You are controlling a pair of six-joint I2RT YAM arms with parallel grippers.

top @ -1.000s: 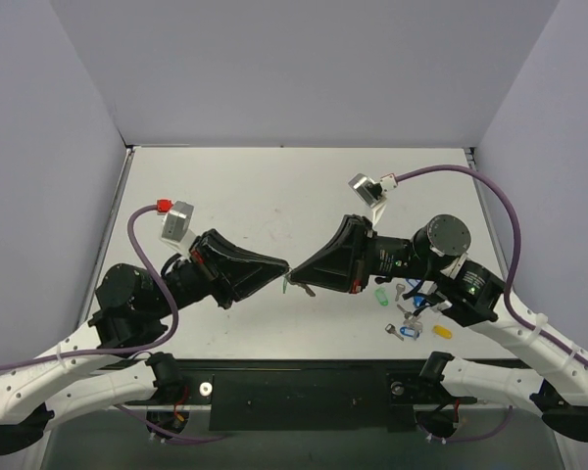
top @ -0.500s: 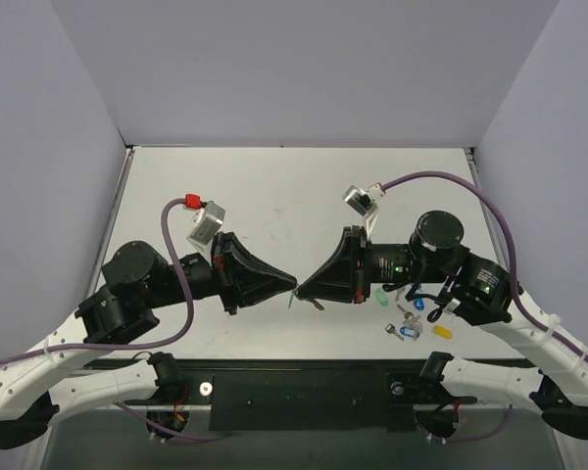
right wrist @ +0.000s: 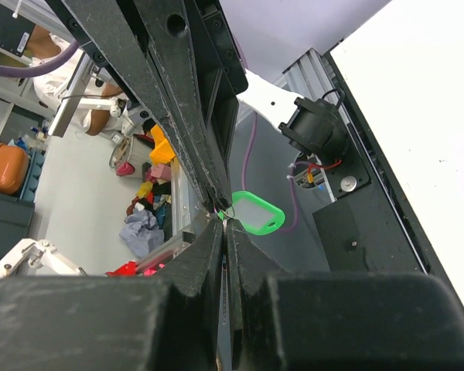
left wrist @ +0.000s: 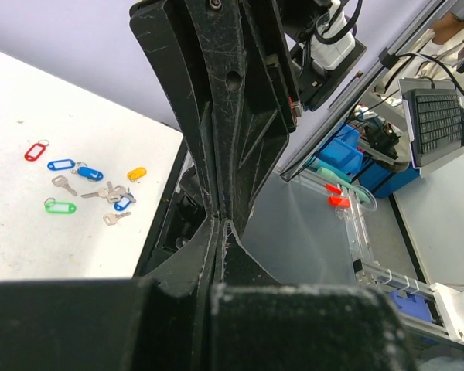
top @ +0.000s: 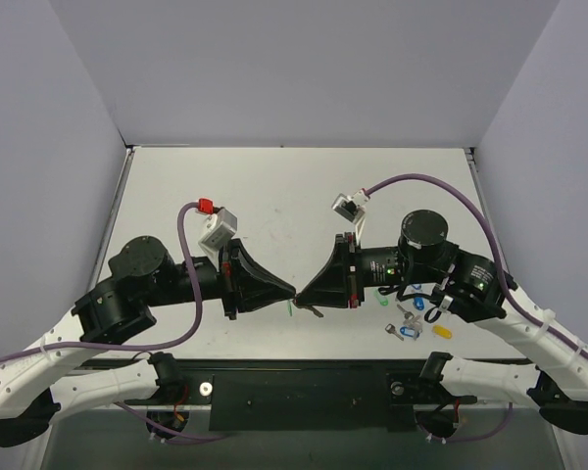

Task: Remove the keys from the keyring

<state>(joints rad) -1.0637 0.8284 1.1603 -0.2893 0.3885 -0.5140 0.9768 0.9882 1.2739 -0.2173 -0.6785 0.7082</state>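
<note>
At mid-table, near edge: the left tool (top: pixel 293 291) and the right tool (top: pixel 303 292) meet tip to tip above the white table (top: pixel 274 196). Both are turned flat, pointing straight at each other.

Left tool: fingers pressed together, no gap visible in the left wrist view. Right tool: fingers likewise pressed together, closed to a thin line in the right wrist view.

The keyring (right wrist: pixel 227 211) sits exactly where the two sets of tips meet. It shows as a tiny thin silver wire loop, hardly wider than the finger ends. Which tool actually pinches it cannot be told; the tips overlap there.

Key and tag: the green tag (right wrist: pixel 255 213) hangs from the loop just right of the tips in the right wrist view. It is a bright green plastic oblong with rounded ends and a pale centre, clear of the table. From above only a green sliver shows just near of the tips. The silver key (top: pixel 314 311) shows as a short dull grey blade just right of that sliver, angled.

Right of the tools, by the right arm, lies a scatter of loose tags and keys (top: pixel 409 318): green, blue, yellow and bare silver; the left wrist view also shows a red one.
</note>
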